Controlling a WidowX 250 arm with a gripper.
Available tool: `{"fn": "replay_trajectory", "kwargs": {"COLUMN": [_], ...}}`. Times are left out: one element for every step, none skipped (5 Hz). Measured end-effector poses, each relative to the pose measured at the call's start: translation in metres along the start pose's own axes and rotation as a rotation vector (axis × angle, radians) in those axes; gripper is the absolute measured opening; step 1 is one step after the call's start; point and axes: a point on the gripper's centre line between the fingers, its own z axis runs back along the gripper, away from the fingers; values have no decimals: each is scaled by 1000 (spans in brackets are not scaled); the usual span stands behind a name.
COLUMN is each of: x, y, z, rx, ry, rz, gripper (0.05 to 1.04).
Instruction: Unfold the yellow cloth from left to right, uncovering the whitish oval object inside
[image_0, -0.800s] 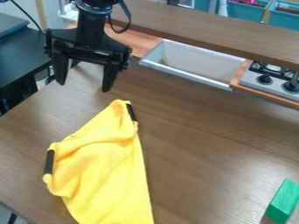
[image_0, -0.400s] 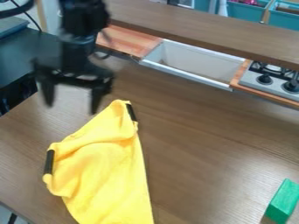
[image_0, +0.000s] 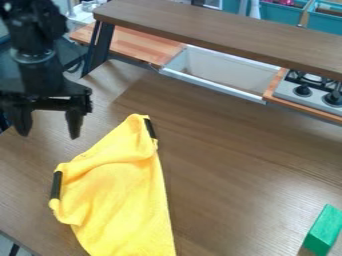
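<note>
Over the table's left side hangs the black gripper (image_0: 49, 136), open, with nothing between its fingers. It is up and to the left of a yellow cloth (image_0: 120, 192), apart from it. The cloth lies crumpled on the brown table, narrow at its upper end, with a black strip at its top corner and another on its left edge. A green block (image_0: 324, 230) rests on the table at the lower right.
A raised brown shelf (image_0: 220, 31) crosses the back on a dark support. Behind the table are a white sink basin (image_0: 217, 70), a wooden counter piece (image_0: 143, 46) and a stove (image_0: 310, 92) with black knobs. Teal bins (image_0: 280, 12) stand at the top right.
The gripper has moved to the left and somewhat down in the view, staying open. The cloth and the green block have kept their places.
</note>
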Motion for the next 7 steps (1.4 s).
{"fn": "replay_trajectory", "kwargs": {"x": [-10,-20,-24,-26,-25,-25,-29], "y": [6,10,18,24,25,28,28], "z": [-20,-44,-58,-66,-75,-87,-94], "rx": [-12,-36,-101,-133,-141,-125,-115], "ry": [-35,-56,-72,-90,-88,-80,-56], "rz": [-1,36,114,153,172,167,183], "gripper": [999,999,999,999,999,999,999]}}
